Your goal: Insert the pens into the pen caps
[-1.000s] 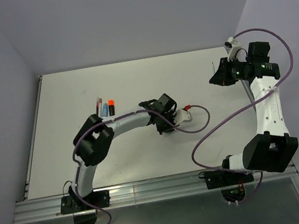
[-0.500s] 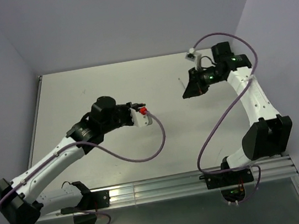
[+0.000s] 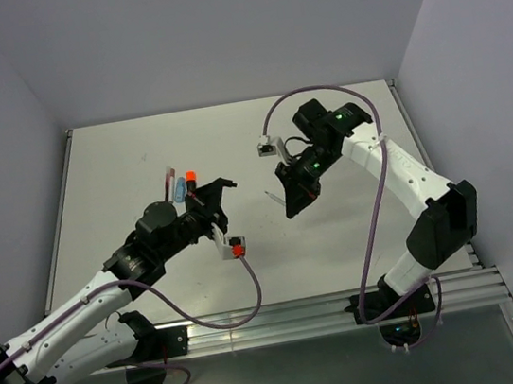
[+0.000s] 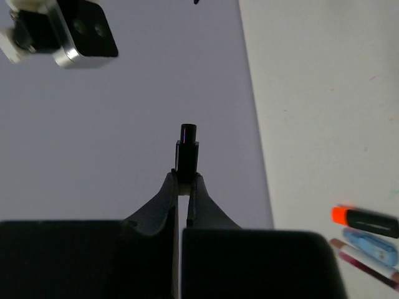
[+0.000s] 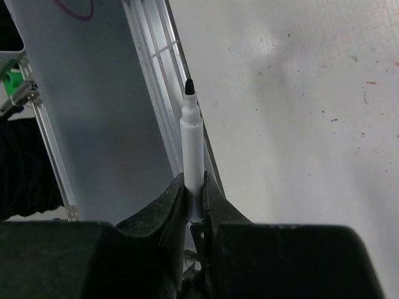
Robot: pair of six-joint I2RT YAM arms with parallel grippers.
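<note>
My left gripper (image 3: 221,189) (image 4: 187,180) is shut on a small black pen cap (image 4: 187,149) and holds it above the table. My right gripper (image 3: 291,204) (image 5: 194,187) is shut on a slim white pen (image 5: 192,156) with its black tip bare; the pen shows as a thin line in the top view (image 3: 276,197). The two grippers face each other a short way apart over the middle of the table. A black marker with an orange end (image 3: 191,182) (image 4: 368,219), a light-blue marker (image 3: 181,187) (image 4: 374,243) and a red pen (image 3: 170,182) (image 4: 368,265) lie side by side at the left.
The white table (image 3: 230,138) is walled at the back and both sides. An aluminium rail (image 3: 284,320) (image 5: 156,62) runs along its near edge. The right wrist camera (image 3: 267,148) (image 4: 62,34) and purple cables (image 3: 251,288) hang near the grippers.
The right arm has swung left to the middle of the table with the white pen. The left arm has turned so that its gripper faces the right one.
</note>
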